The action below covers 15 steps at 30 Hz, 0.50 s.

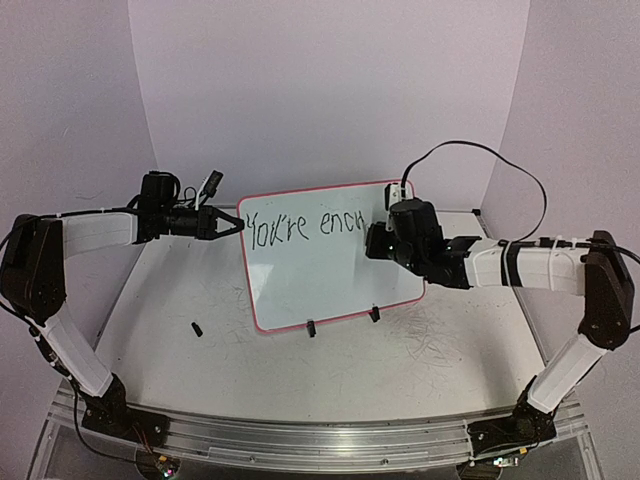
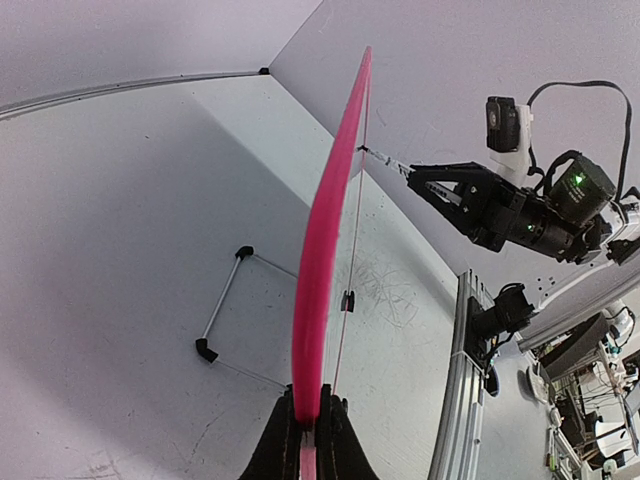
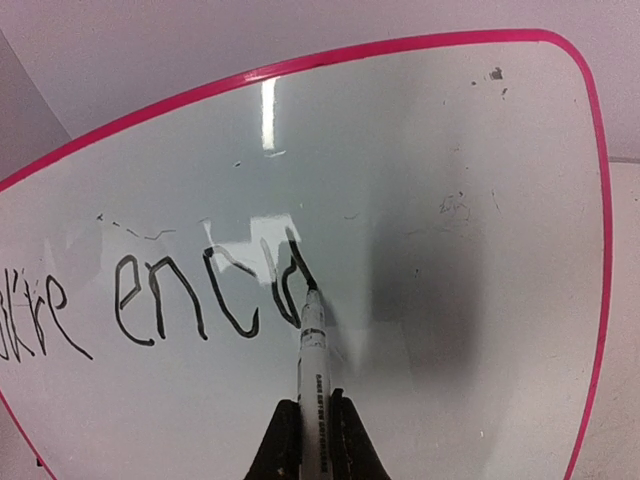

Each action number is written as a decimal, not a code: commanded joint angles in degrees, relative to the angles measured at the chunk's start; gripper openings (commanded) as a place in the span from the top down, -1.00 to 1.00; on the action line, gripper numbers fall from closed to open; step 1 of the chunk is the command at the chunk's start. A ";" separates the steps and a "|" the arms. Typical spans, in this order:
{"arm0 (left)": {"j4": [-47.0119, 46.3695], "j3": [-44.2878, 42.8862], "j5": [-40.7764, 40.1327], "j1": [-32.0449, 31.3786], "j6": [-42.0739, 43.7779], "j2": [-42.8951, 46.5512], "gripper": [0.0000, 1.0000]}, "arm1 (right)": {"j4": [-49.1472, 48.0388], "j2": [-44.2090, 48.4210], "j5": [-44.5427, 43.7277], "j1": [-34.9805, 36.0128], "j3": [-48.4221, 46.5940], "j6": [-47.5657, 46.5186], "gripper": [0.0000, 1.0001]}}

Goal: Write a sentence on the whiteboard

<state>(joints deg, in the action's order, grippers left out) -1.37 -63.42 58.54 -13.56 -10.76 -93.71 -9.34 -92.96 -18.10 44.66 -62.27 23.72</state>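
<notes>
The whiteboard (image 1: 330,280), white with a red-pink rim, stands tilted at the middle of the table. Black writing (image 1: 300,228) runs along its top: "You're en" and then two rounded strokes (image 3: 250,295). My left gripper (image 1: 235,224) is shut on the board's left rim, seen edge-on as a pink band (image 2: 325,230) running up from my left gripper (image 2: 308,415). My right gripper (image 3: 316,425) is shut on a white marker (image 3: 312,370). The marker's black tip touches the board at the end of the last stroke. From above, the right gripper (image 1: 378,240) covers the end of the writing.
A small black cap (image 1: 197,328) lies on the table left of the board. Two black clip feet (image 1: 311,328) hold the board's lower rim, and a wire stand (image 2: 225,300) props it from behind. Old scribbles (image 1: 430,325) mark the tabletop at the right.
</notes>
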 commanded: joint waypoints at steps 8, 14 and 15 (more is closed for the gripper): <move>1.02 -2.15 0.32 -1.84 1.27 1.11 1.00 | 1.56 5.04 2.63 -0.28 2.15 0.18 1.00; 1.02 -2.19 0.36 -1.83 1.27 1.12 1.00 | -0.41 6.12 2.98 -1.42 1.42 -0.69 1.00; 1.02 -2.18 0.35 -1.84 1.27 1.10 1.00 | -0.46 5.64 2.98 -1.77 1.06 -0.58 1.00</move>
<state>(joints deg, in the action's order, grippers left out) -1.39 -63.42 58.59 -13.56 -10.70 -93.71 -7.89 -88.66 -15.41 44.28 -59.83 23.82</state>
